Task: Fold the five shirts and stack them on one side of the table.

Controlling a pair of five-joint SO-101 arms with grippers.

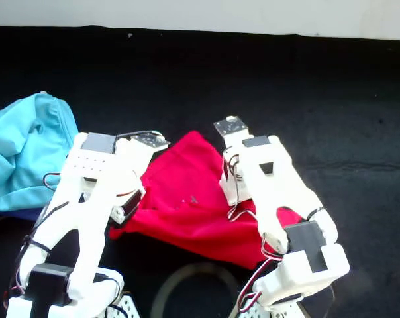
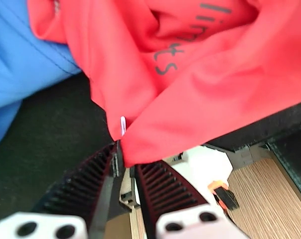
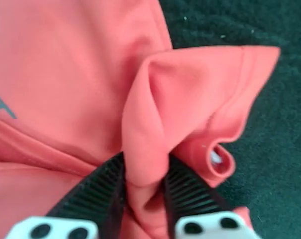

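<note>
A red shirt point(image 1: 190, 199) lies crumpled on the black table between the two white arms. My left gripper point(image 2: 124, 162) is shut on an edge of the red shirt point(image 2: 200, 84), which shows grey lettering. My right gripper point(image 3: 143, 181) is shut on a bunched fold of the red shirt point(image 3: 66, 74) near a hemmed corner. In the high view the left arm point(image 1: 94, 199) stands at the shirt's left edge and the right arm point(image 1: 273, 192) at its right edge. A light blue shirt point(image 1: 28, 149) lies bunched at the table's left, with blue cloth point(image 2: 21, 59) beside the red one.
The black table cloth point(image 1: 306, 93) stretches bare behind and to the right of the arms. A dark ring-shaped cable point(image 1: 193, 288) lies near the front edge between the arm bases. A wood-look floor point(image 2: 270, 199) shows past the table edge.
</note>
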